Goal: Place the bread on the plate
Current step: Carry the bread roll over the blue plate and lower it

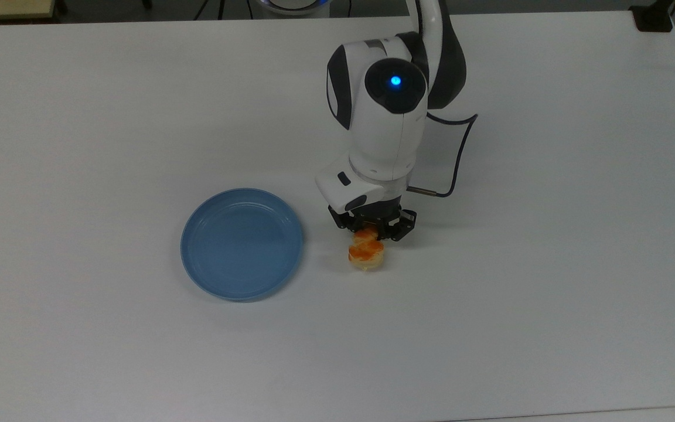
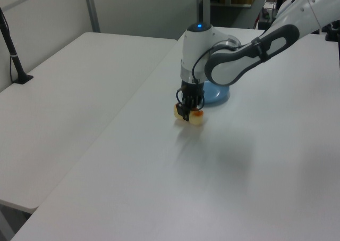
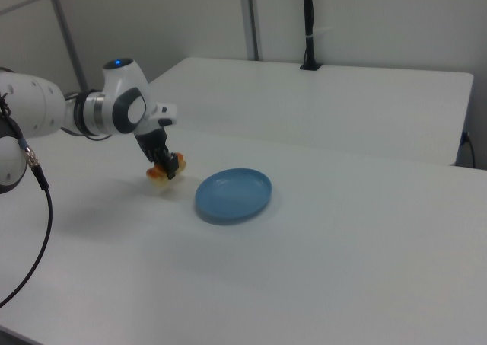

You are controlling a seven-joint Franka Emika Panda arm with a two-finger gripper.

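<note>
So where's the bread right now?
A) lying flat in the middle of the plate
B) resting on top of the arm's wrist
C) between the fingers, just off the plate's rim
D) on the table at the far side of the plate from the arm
C: the bread sits between the gripper fingers, beside the plate, on the top view's right of its rim, and nothing lies in the plate.

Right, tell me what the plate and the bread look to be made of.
The plate: probably plastic, smooth and slightly glossy, an even light blue with soft reflections on its raised rim. The bread: looks baked, or a replica, pale tan with shiny orange-brown glazed patches on top.
</note>
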